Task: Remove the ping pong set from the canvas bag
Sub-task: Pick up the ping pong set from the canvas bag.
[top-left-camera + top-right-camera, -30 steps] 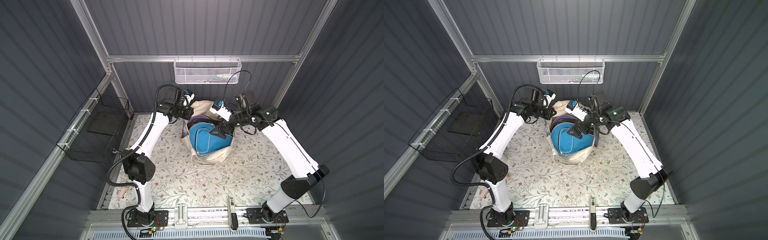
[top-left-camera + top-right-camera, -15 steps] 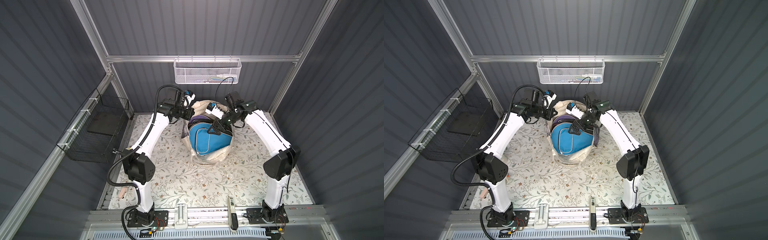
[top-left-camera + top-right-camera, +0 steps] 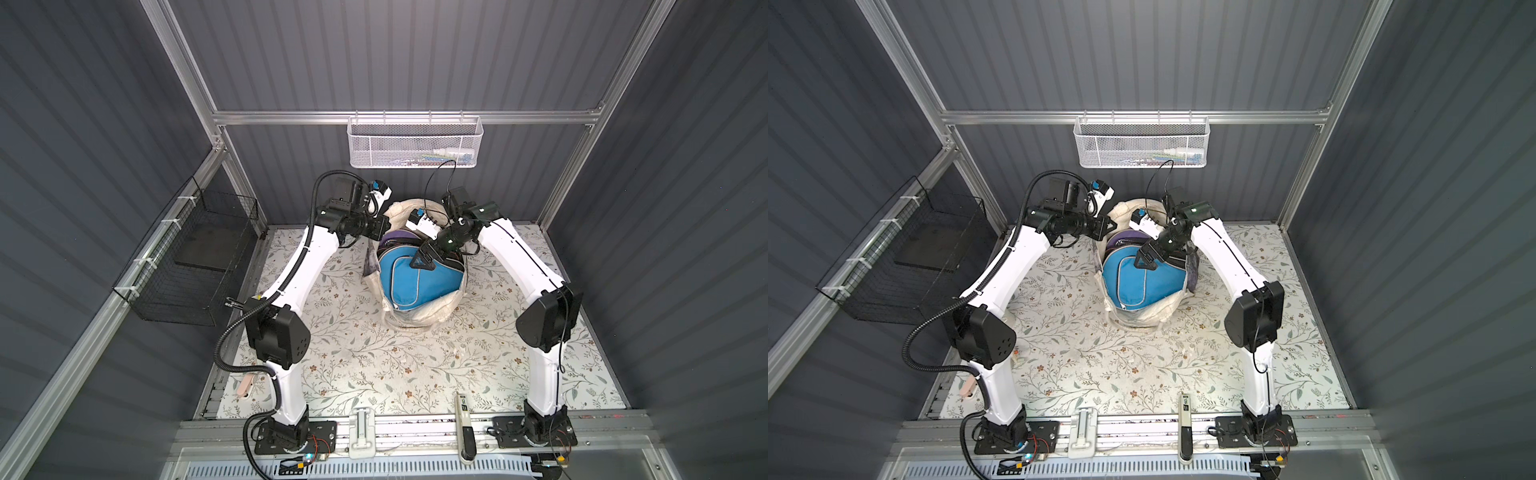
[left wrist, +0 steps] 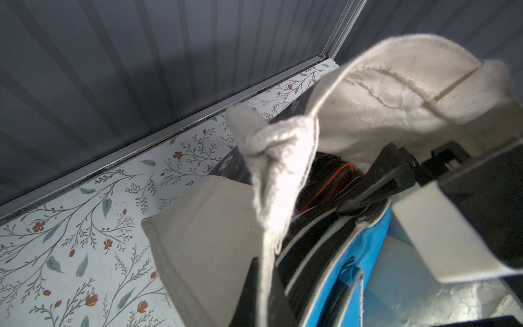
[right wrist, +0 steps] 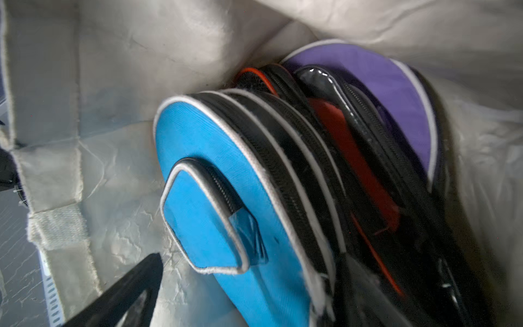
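At the counter's (image 3: pixel 374 365) far middle sits the bag (image 3: pixel 415 322), mouth open; at its far left rim the left gripper (image 3: pixel 386 227) is clamped on the cream handle (image 4: pixel 271 170); inside, packed side by side, are a blue cover (image 3: pixel 415 278), black covers (image 5: pixel 283 136), a red-and-black case (image 5: pixel 351 153) and a purple cover (image 5: pixel 396 93); the right gripper (image 3: pixel 423 259) hangs over the blue cover's far edge, jaws spread wide.

The canvas bag (image 3: pixel 417 322) sits on the table (image 3: pixel 365 365), toward the back wall. Inside it the paddle covers (image 3: pixel 415 278) stand on edge, packed one behind another, with the paddle case (image 5: pixel 353 158) wedged among them. At the bag's left rim the left gripper (image 3: pixel 384 229) pinches the loop handle (image 4: pixel 271 158). The right gripper (image 3: pixel 420 261) hangs spread over the frontmost of them. Behind the bag a mesh basket (image 3: pixel 415 145) hangs on the wall, and to the bag's left hangs a wire crate (image 3: pixel 195 257).
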### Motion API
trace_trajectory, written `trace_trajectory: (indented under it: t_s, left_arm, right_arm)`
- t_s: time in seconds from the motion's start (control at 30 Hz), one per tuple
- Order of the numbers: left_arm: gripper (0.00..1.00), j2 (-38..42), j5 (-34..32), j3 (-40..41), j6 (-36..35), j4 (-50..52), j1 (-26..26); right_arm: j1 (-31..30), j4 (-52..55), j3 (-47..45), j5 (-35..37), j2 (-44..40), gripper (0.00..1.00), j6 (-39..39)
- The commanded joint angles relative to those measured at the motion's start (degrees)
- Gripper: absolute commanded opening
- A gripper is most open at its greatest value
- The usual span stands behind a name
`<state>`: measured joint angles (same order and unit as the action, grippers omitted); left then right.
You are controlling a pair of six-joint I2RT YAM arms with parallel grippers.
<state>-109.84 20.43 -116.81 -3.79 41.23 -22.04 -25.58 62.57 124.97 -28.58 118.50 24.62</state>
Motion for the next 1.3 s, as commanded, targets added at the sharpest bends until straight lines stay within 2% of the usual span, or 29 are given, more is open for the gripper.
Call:
trace_trajectory:
  t_s: [0.0, 0.33, 0.47, 0.77, 1.07, 1.13, 1.27]
  left_arm:
    - [0.0, 3.4, 2.0, -0.1, 0.8, -1.7, 0.3]
    - [0.0, 2.9, 1.7, -0.8, 1.2, -1.8, 0.2]
    - [0.0, 2.7, 1.8, -0.8, 1.3, -1.7, 0.2]
    - [0.0, 2.9, 1.5, -0.5, 1.4, -1.7, 0.3]
    - [0.0, 3.4, 1.6, 0.2, 1.9, -2.1, 0.2]
    - [0.0, 3.6, 1.4, 0.2, 2.0, -2.1, 0.0]
    - [0.0, 4.1, 1.0, 0.4, 1.8, -1.9, 0.0]
  right_arm:
    - [0.0, -0.6, 1.7, 1.0, 0.5, 0.99, -1.2]
    - [-1.6, 5.7, -0.9, -4.5, -1.2, 0.99, 3.1]
    - [-1.7, 5.3, -3.2, -7.3, -3.7, 0.95, 3.5]
    - [-1.9, 8.4, -4.3, -13.8, -6.4, 0.72, 6.1]
    - [-2.8, 5.2, -7.2, -7.5, -2.9, 0.64, 2.6]
    - [-3.0, 5.1, -6.8, -7.4, -2.3, 0.56, 2.4]
    - [-3.2, 5.1, -6.4, -7.0, -2.7, 0.23, 2.4]
